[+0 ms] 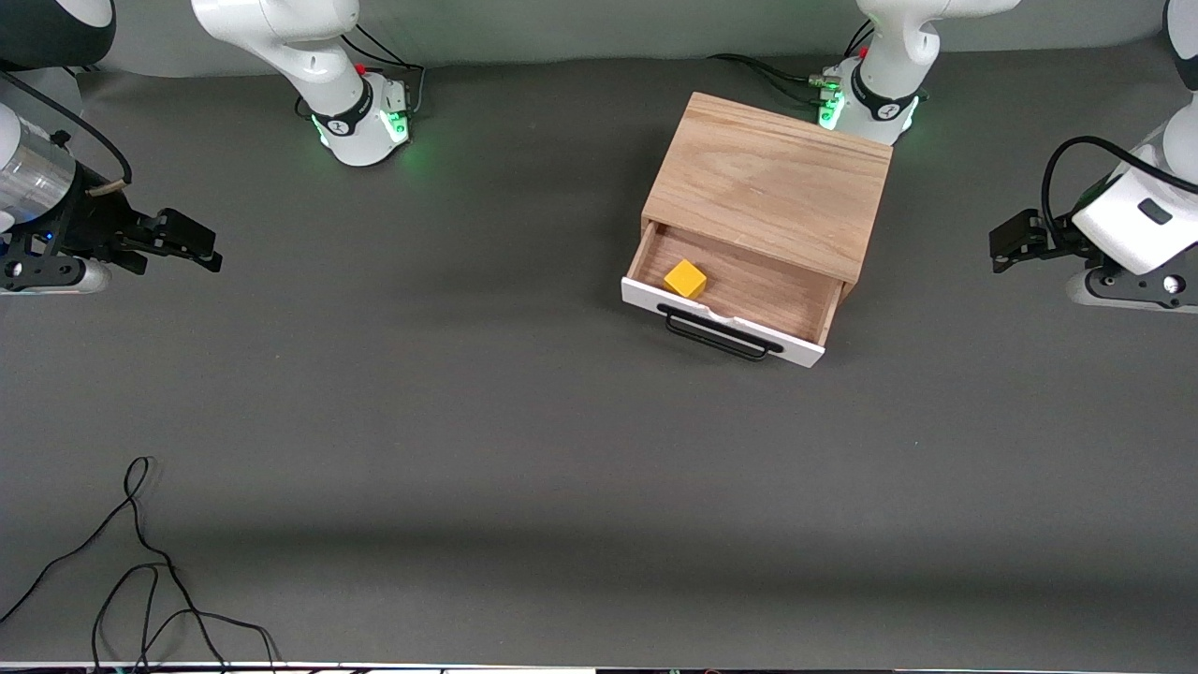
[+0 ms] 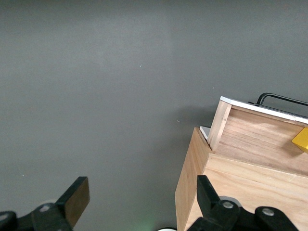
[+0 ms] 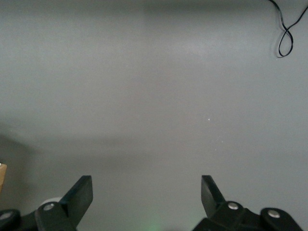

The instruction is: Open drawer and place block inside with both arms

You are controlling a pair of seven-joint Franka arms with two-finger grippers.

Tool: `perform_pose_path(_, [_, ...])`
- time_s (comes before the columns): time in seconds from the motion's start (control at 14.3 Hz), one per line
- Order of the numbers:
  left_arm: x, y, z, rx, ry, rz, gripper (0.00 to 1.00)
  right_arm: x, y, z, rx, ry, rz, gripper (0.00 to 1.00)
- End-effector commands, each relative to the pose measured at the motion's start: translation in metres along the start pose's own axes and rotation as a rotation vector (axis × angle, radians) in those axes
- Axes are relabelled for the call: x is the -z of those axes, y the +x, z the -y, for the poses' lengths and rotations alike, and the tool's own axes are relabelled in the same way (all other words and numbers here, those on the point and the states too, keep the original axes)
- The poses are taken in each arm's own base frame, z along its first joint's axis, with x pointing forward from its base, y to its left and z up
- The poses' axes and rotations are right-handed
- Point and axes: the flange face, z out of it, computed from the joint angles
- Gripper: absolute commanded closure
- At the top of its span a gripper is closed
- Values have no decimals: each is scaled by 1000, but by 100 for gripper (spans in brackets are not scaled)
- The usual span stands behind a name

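The light oak box (image 1: 767, 183) stands toward the left arm's end of the table. Its drawer (image 1: 739, 290) is pulled open, white front panel and black wire handle (image 1: 719, 335) facing the front camera. The yellow block (image 1: 685, 278) lies inside the drawer, at the corner toward the right arm's end. My left gripper (image 1: 1003, 245) is open and empty, up beside the box at the table's end; its wrist view shows the box (image 2: 231, 192), the drawer (image 2: 260, 139) and the block (image 2: 302, 139). My right gripper (image 1: 208, 248) is open and empty over bare table at its own end (image 3: 147, 192).
A loose black cable (image 1: 140, 571) lies on the grey table near the front camera at the right arm's end; it also shows in the right wrist view (image 3: 287, 29). Both arm bases (image 1: 360, 117) stand along the table's edge farthest from the camera.
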Motion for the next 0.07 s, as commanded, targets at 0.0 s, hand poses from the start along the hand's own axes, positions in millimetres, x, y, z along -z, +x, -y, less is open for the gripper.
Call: perform_pose_path(0.0, [3,-3,-5,-8,-6,-9,1,7,-3,-11,23,-13,-4,0])
